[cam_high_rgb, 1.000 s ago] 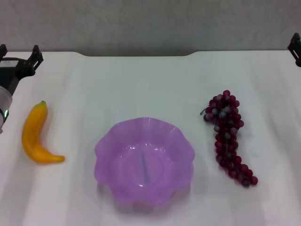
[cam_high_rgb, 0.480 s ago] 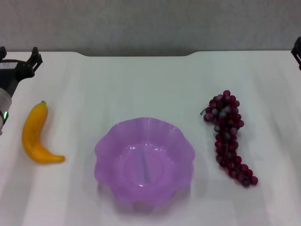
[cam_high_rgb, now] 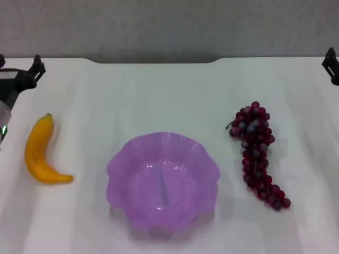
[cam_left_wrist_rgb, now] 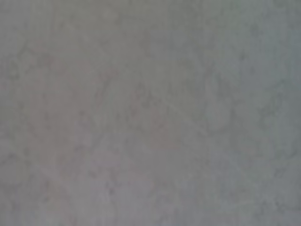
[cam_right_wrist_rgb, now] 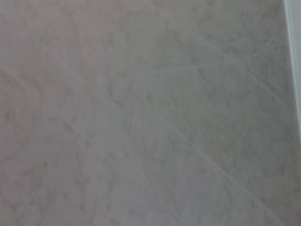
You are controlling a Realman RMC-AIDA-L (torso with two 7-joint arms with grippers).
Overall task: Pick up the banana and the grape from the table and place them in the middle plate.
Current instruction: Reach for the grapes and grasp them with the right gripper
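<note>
Nothing is lifted yet: I judge the step in hand to be the first reach, most likely my left tool [cam_high_rgb: 18,66] going for the banana [cam_high_rgb: 39,152]. That tool sits at the upper left of the head view, at the far edge of the worktop [cam_high_rgb: 159,95], with its fingers spread wide and nothing between them. The banana lies at centre left of the frame, well apart from the middle plate [cam_high_rgb: 162,181], which occupies the lower centre. To do the reach well I would bring the tool down over the thick middle of the banana with the jaws across its width, since the curved skin may roll if caught near an end. My right tool [cam_high_rgb: 332,64] shows only as a dark sliver at the upper right edge; I cannot tell whether it is spread or closed. The grape [cam_high_rgb: 257,153] lies at centre right, near the plate but clear of its rim. I see no obstruction on either path to the plate. Both wrist views show a mottled grey surface, the right one also a white strip at its right edge.
</note>
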